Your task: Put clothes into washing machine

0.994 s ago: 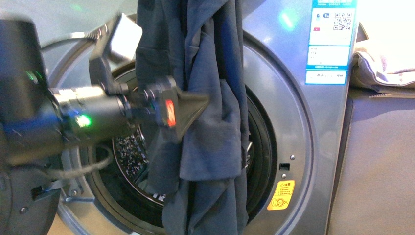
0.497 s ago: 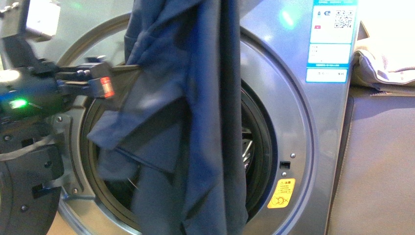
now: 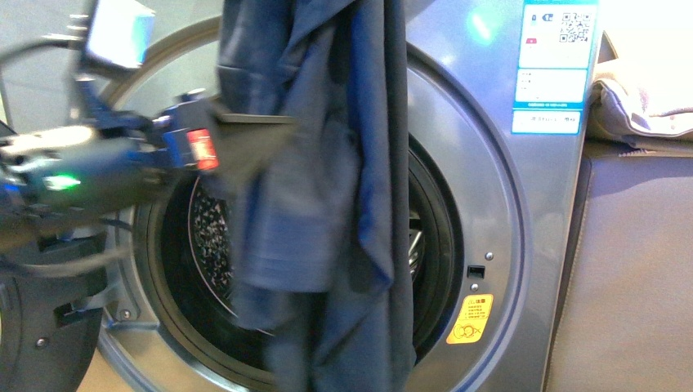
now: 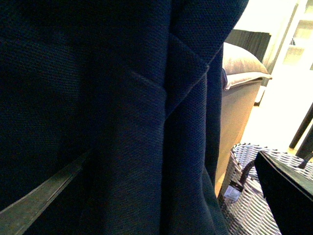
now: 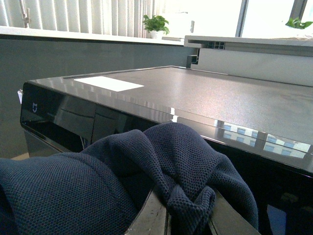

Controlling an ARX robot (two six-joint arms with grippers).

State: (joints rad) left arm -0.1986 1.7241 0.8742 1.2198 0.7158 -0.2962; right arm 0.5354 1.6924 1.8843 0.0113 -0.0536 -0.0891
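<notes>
The clothes [image 3: 327, 180], a long slate-blue garment, hang from above the frame down across the porthole of the washing machine [image 3: 482, 188]. Part of the perforated drum [image 3: 208, 237] shows to their left. My left gripper [image 3: 245, 135] reaches in from the left, open, its fingers against the garment's left edge. In the left wrist view the clothes [image 4: 122, 122] fill the space between the spread fingers [image 4: 44, 193]. In the right wrist view my right gripper [image 5: 188, 215] is shut on a bunched fold of the clothes [image 5: 171, 156], level with the washer's top [image 5: 195, 98].
The open washer door [image 3: 41, 327] stands at the lower left. A beige folded cloth [image 3: 646, 106] lies on a grey-beige cabinet [image 3: 629, 269] to the right. A wicker basket [image 4: 249, 196] stands on the floor beyond the garment.
My left arm pulled back to the left from the garment's middle, then moved a little right again. The fold it dragged left has fallen back, and the drum shows again.
</notes>
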